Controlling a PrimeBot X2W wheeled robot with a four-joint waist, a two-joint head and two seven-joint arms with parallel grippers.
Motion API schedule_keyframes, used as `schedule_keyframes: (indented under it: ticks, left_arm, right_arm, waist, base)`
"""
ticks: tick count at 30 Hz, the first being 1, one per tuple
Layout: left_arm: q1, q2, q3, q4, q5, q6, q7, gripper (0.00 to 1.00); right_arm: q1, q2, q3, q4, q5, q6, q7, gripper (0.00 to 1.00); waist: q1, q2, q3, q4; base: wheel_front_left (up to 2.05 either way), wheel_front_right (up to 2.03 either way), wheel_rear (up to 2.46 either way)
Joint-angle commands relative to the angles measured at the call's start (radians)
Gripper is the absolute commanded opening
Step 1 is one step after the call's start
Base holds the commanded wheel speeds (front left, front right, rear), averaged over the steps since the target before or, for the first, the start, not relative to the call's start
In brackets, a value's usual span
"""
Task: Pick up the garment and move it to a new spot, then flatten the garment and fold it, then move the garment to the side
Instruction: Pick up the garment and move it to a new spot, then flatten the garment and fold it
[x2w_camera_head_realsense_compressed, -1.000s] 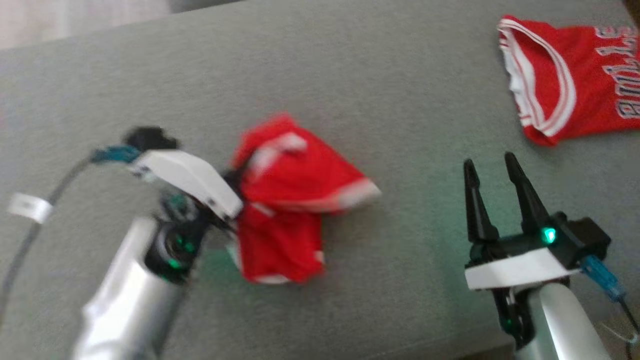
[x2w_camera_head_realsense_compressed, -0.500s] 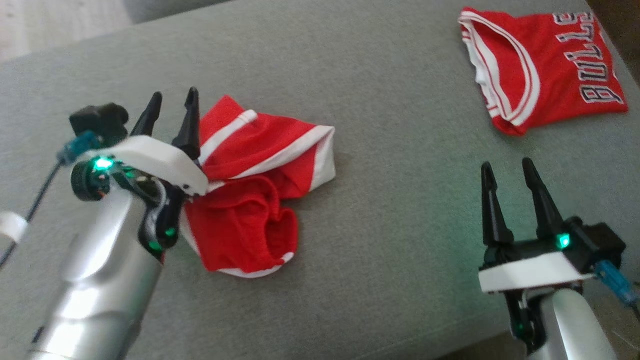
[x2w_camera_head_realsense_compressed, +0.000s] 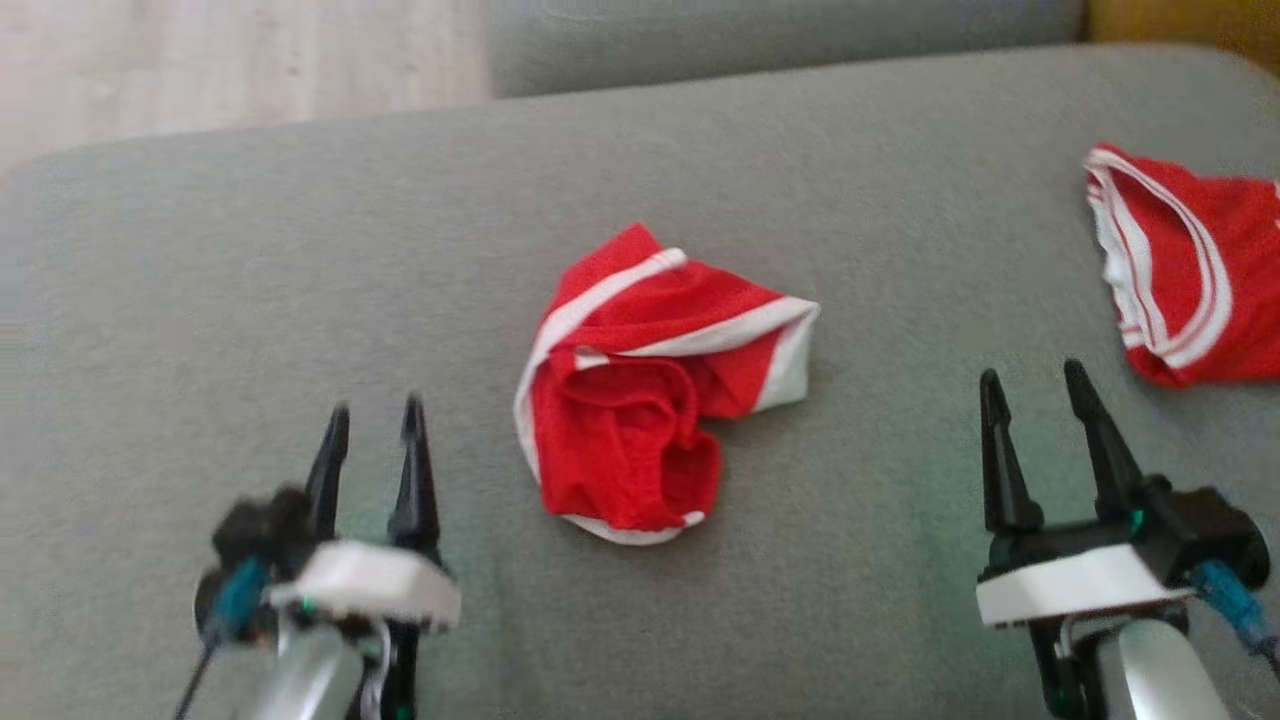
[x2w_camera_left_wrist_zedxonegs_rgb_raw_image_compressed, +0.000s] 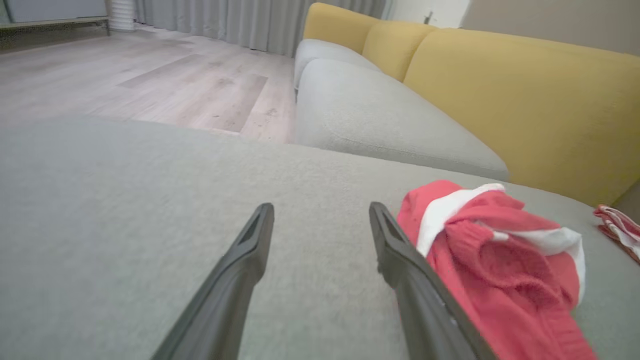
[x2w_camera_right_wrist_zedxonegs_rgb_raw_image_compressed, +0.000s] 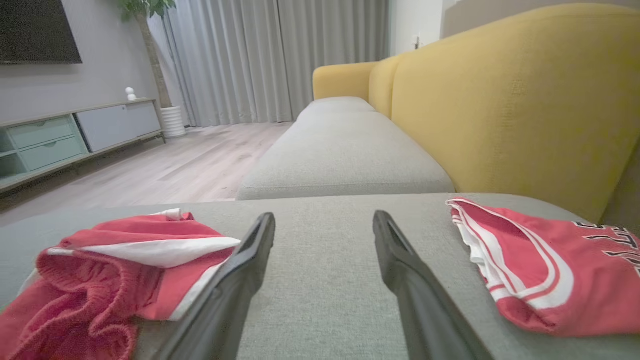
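A crumpled red garment (x2w_camera_head_realsense_compressed: 655, 400) with white bands was seen lying in a heap near the middle of a grey sofa cushion (x2w_camera_head_realsense_compressed: 300, 250), gripped by nothing. The left gripper (x2w_camera_head_realsense_compressed: 376, 407) was shown toward the cushion's near side, left of the garment and apart from it. Its two dark fingers were spread, with bare grey fabric between them. The right gripper (x2w_camera_head_realsense_compressed: 1031, 372) was shown toward the near side on the right, its fingers likewise parted and empty. A red jersey (x2w_camera_head_realsense_compressed: 1190, 270) with white trim and dark lettering was laid near the cushion's right edge, well apart from the garment. A yellow backrest (x2w_camera_right_wrist_zedxonegs_rgb_raw_image_compressed: 500, 90) was seen beside the jersey, and pale wooden floor (x2w_camera_head_realsense_compressed: 200, 60) beyond the cushion's far edge.
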Motion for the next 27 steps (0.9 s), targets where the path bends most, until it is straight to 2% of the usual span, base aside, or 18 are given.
schedule_keyframes:
  ticks: [1,6,12,19,27]
  left_arm:
    - [0.023,0.011,0.054,-0.047,0.013,0.017,-0.018,1.00]
    - [0.137,-0.011,0.113,-0.107,0.089,0.033,-0.022,1.00]
    - [0.271,-0.044,0.212,-0.187,0.253,0.009,-0.022,1.00]
    - [0.325,-0.085,0.290,-0.202,0.369,-0.068,-0.023,1.00]
    - [0.336,-0.122,0.357,-0.195,0.445,-0.127,-0.023,1.00]
  right_arm:
    - [0.011,-0.003,0.015,-0.020,-0.009,0.007,-0.011,1.00]
    - [0.040,-0.003,0.002,-0.007,-0.007,0.007,-0.011,1.00]
    - [0.080,-0.003,-0.005,0.022,-0.014,0.007,-0.011,1.00]
    - [0.100,-0.003,-0.024,0.045,-0.015,0.007,-0.011,1.00]
    - [0.115,-0.003,-0.019,0.064,0.002,0.007,-0.011,1.00]
  waist:
    - [0.0001,0.0000,-0.059,0.062]
    - [0.0001,0.0000,-0.086,0.099]
    - [0.0001,0.0000,-0.117,0.131]
    - [0.0001,0.0000,-0.126,0.138]
    - [0.0001,0.0000,-0.128,0.120]
  base:
    - [0.00,0.00,0.00]
    - [0.00,0.00,0.00]
    - [0.00,0.00,0.00]
    - [0.00,0.00,0.00]
    - [0.00,0.00,0.00]
